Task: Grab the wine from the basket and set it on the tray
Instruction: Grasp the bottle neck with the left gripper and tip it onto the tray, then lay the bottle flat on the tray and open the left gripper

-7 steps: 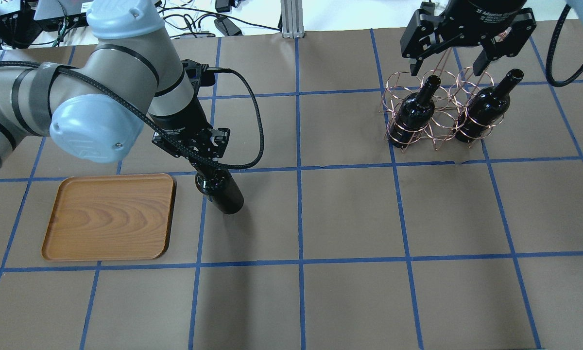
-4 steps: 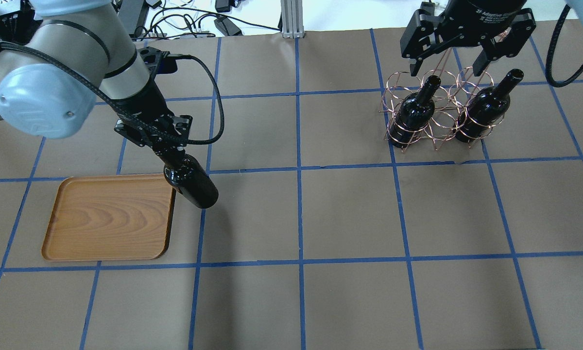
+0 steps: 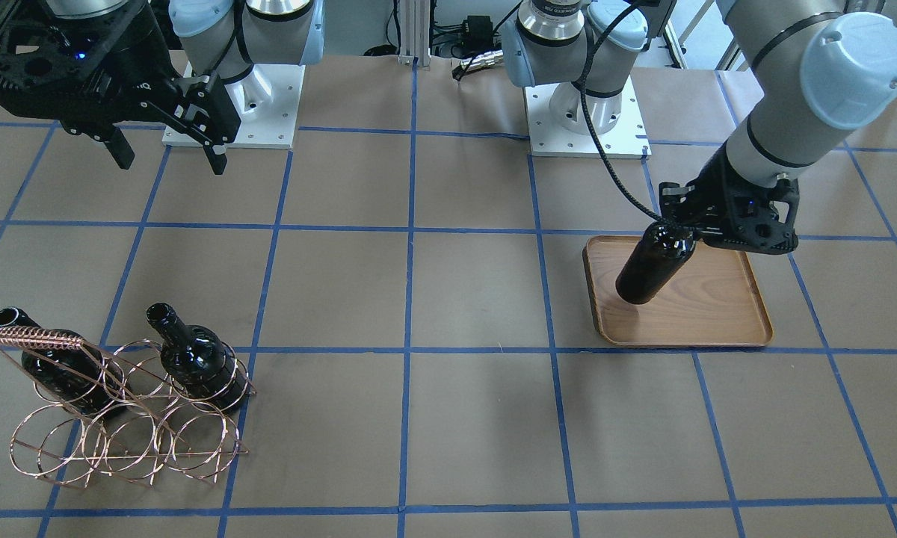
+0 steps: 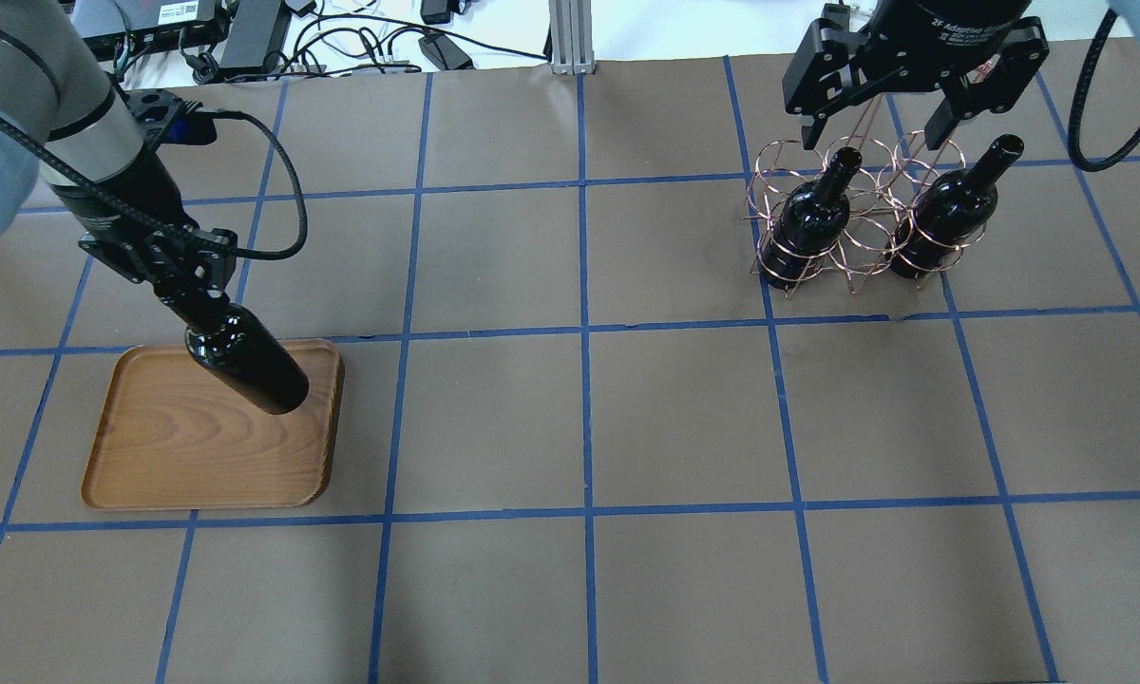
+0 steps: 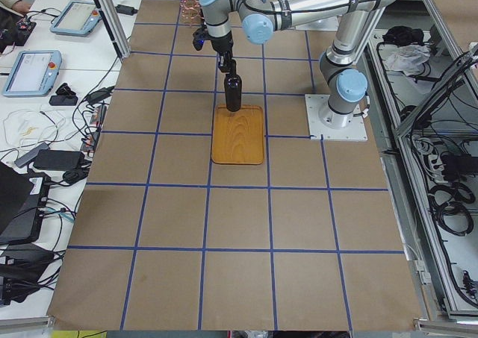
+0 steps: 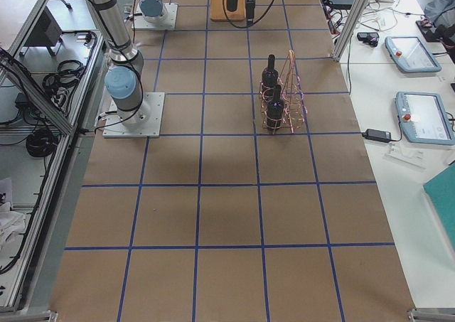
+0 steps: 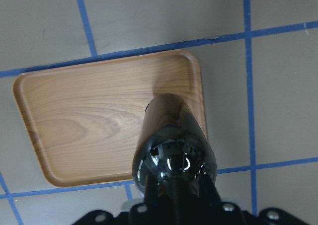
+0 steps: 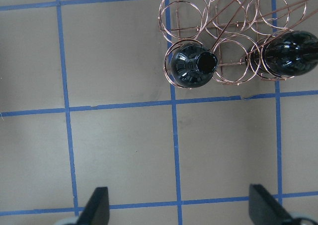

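My left end effector (image 4: 190, 294) is clamped on the slim neck of the wine (image 4: 247, 370). The bottle hangs straight down beneath it, neck up and base down. In the wrist view the dark body drops directly below the fingers. Its base sits over the tray (image 4: 152, 456), toward the tray's right side and close to that rim. From the left side view the base looks low over the tray's far portion, but I cannot tell whether it touches the wood. The tray lies flat on the left part of the tabletop (image 4: 684, 427).

My right end effector (image 4: 872, 125) stands spread wide and holds nothing. It hovers above the basket (image 3: 37, 338) at the far right of the tabletop. The basket carries two more bottles, each upright in a ring. One is at its left end (image 4: 807, 223) and one at its right end (image 4: 945, 214), with the middle ring between them open. The wine in my left end effector is well apart from the basket.
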`<state>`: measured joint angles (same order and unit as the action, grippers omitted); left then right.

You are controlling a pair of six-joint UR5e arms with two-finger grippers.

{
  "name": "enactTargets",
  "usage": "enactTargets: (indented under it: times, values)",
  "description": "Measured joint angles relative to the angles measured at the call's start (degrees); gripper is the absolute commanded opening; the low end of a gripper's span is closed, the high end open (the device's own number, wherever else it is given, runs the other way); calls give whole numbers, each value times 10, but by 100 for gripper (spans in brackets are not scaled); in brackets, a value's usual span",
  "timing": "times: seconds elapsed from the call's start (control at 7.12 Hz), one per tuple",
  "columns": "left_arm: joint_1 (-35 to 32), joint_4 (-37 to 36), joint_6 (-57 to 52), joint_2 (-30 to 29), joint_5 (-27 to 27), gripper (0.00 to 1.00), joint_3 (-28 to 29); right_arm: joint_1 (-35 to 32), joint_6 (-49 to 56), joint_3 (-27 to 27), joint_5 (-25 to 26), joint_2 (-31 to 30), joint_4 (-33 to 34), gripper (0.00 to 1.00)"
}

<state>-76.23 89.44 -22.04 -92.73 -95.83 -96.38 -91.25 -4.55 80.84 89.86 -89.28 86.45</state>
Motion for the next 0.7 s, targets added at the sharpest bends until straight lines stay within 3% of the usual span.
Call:
enactTargets:
  times: [0.7]
  values:
    - [96, -15, -117, -8, -9, 0, -17, -1, 1, 1, 0, 0, -1, 100]
